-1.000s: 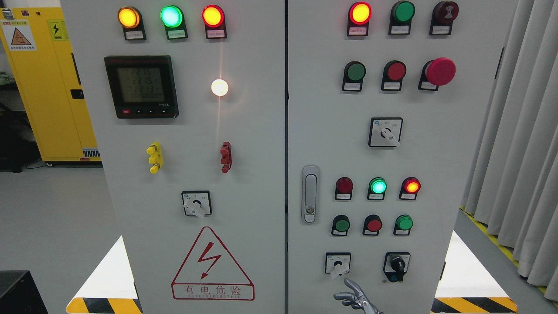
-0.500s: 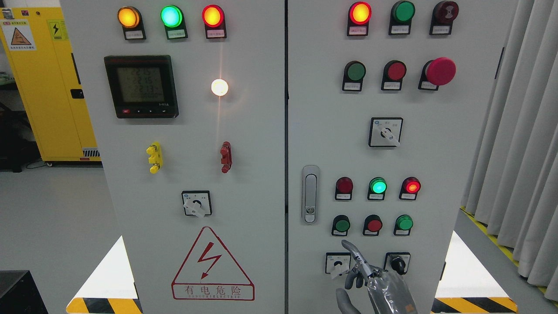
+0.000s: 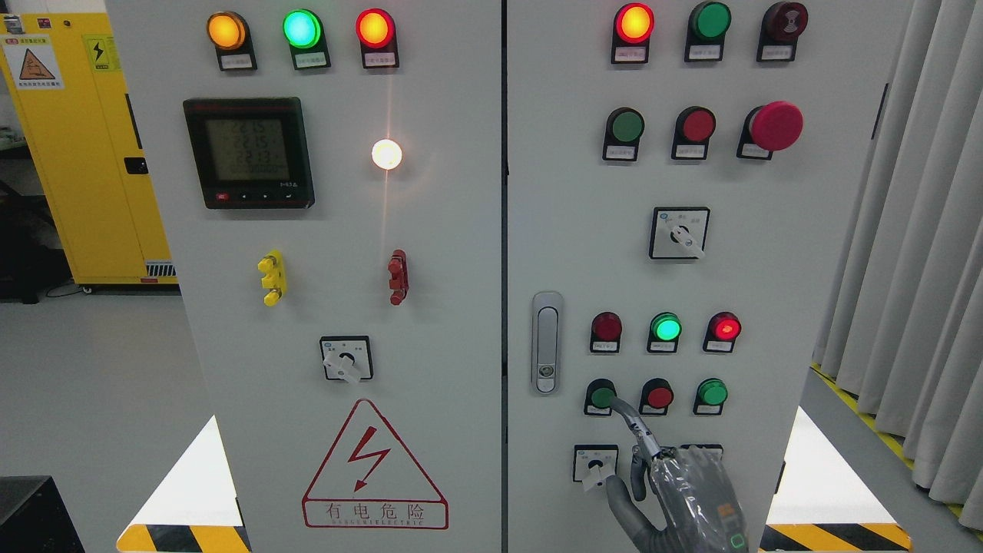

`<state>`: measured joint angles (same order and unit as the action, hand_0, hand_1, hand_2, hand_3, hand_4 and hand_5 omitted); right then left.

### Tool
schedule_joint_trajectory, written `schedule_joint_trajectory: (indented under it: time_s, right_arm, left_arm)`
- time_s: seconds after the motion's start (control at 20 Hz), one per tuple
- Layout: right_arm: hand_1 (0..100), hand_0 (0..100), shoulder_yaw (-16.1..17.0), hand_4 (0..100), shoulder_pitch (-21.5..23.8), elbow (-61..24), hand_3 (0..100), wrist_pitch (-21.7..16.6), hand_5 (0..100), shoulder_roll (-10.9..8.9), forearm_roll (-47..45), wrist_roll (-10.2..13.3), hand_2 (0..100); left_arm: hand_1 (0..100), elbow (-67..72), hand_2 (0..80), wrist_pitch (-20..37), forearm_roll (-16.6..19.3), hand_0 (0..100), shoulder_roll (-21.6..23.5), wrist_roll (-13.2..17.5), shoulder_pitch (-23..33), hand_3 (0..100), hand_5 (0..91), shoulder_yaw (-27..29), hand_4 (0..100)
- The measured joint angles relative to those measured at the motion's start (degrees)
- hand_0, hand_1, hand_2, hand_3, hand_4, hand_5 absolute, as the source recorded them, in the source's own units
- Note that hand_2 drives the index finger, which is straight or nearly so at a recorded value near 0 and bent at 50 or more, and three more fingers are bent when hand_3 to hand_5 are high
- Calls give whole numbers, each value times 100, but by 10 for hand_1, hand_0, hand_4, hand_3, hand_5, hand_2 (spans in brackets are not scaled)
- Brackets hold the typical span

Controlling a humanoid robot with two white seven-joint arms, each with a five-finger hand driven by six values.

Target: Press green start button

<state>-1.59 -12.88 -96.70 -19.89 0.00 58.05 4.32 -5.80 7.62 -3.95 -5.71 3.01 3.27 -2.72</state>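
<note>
the right hand point(image 3: 687, 491) comes up from the bottom edge, right of the middle, with its index finger point(image 3: 631, 418) stretched out straight and the other fingers curled back toward the palm, holding nothing. that pointing shape makes sense here: one thin tip can reach a small button without brushing its neighbours.

the green button point(image 3: 601, 396) sits at the left end of the lowest row of three on the right door point(image 3: 768, 269), under a dark red lamp point(image 3: 606, 326). a red button point(image 3: 658, 396) is just beside it, and a second green button point(image 3: 712, 392) lies further right. the fingertip lies at the lower right edge of the left green one, touching it or very nearly so; whether it is pushed in cannot be told.

the finger slants up and to the left, passing under the red button, so the palm stays low and covers the black knob switch while leaving the row of buttons in view. the white selector switch point(image 3: 595, 465) sits just left of the thumb. the left hand is out of view.

the press looks about to be made; a slip to the right would hit the red one.
</note>
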Motion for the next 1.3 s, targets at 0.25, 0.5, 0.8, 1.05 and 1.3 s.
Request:
schedule_joint_trajectory:
  time_s: [0.25,0.5,0.8,1.05,1.3]
  right_arm:
    - [986,667,-20,1000,-44,102,927,1,1000,0,52,-1,0]
    - [987,676,-46,1000,-76,165,928,1,1000,0,76,-2,0]
    - [987,682,-65,1000,-123,221,928,7,1000,0,79,-13,0]
    - [989,696,-77,1000,-169,283,927,31,1000,0,67,-19,0]
    - [989,707,-88,1000,-201,364,927,35,1000,0,56,-15,0]
  left_arm:
    - [556,0,0,0,0,120,0,0,0,0,0,0,0]
    - [556,0,0,0,0,120,0,0,0,0,0,0,0]
    - [556,1,0,0,0,120,0,0,0,0,0,0,0]
    - [556,0,0,0,0,120,0,0,0,0,0,0,0]
    - [556,0,0,0,0,120,0,0,0,0,0,0,0]
